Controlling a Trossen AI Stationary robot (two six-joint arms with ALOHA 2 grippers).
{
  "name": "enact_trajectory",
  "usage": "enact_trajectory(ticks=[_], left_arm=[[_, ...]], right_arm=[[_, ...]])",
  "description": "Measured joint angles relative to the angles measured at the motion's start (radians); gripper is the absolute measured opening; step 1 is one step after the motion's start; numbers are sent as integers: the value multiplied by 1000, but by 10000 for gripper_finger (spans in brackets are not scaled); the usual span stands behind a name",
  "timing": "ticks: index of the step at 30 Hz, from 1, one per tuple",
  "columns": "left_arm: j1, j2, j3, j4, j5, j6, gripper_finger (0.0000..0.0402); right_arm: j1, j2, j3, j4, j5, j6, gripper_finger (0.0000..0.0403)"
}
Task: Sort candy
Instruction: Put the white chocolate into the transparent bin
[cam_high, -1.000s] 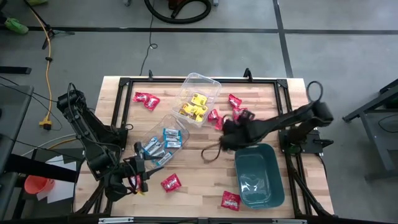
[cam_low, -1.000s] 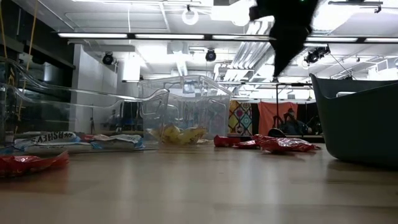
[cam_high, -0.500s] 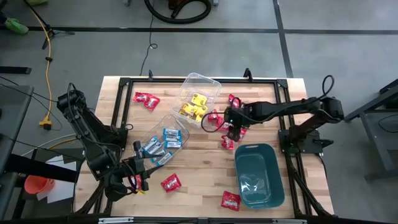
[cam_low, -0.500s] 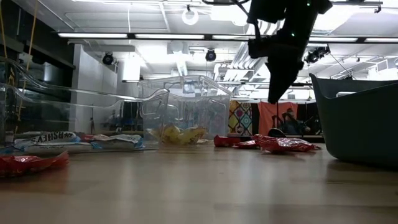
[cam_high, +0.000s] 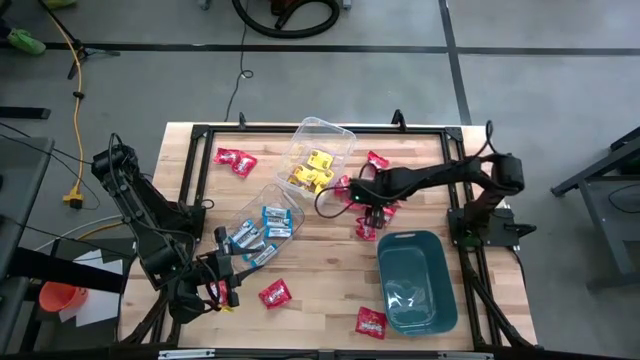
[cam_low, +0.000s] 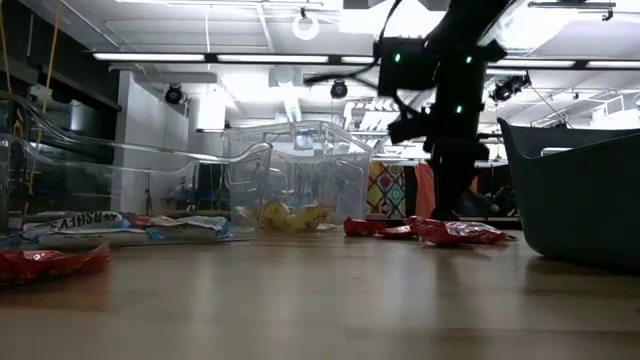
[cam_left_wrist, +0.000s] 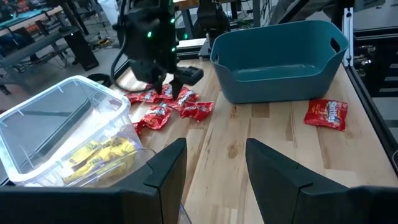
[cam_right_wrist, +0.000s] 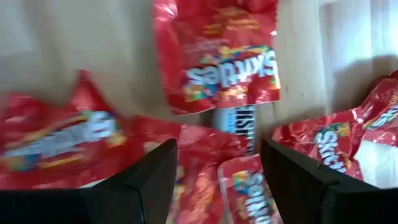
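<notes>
Sort is maybe half done by my read: yellow candy (cam_high: 312, 170) sits in the far clear tub (cam_high: 322, 155), blue-and-white candy (cam_high: 262, 228) is in the near clear tub (cam_high: 262, 222), but the teal bin (cam_high: 416, 280) looks empty of red ones. Red candy cluster (cam_high: 368, 192) lies mid-table just beyond the bin, with strays: two far left (cam_high: 236, 159), one near the front (cam_high: 274, 293), one at the front edge beside the bin (cam_high: 371, 322). I have the right claw (cam_high: 368, 203) low over the cluster, fingers apart, gripping nothing; its wrist view shows red packets (cam_right_wrist: 230, 68) filling the gap between the fingers, one dark-labelled packet (cam_right_wrist: 239, 121) among them. Left claw (cam_left_wrist: 214, 168) is parked at the table's front-left corner, open, empty. Room: the bin's rim (cam_high: 405, 240) is just beside the cluster, so a short carry, but the wall needs clearing. Far tub is close on the other side. The front stray is near the table (cam_high: 320, 262) edge, so I'd grab it carefully.
</notes>
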Motion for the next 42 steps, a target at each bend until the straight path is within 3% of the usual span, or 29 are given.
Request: enact_trajectory(ticks=[12, 15, 26, 35, 42], left_arm=[[0, 0, 0, -3, 15, -1, 154], [0, 0, 0, -3, 25, -8, 154], [0, 0, 0, -4, 26, 1, 154], [0, -1, 0, -6, 26, 2, 154], [0, -1, 0, -8, 26, 3, 154]], right_arm=[[-94, 28, 0, 71, -4, -37, 226], [-94, 28, 0, 76, -55, -41, 226], [-98, 32, 0, 77, -28, -63, 226], [-107, 141, 6, 87, -29, -102, 226], [-107, 155, 6, 82, -28, -104, 216]])
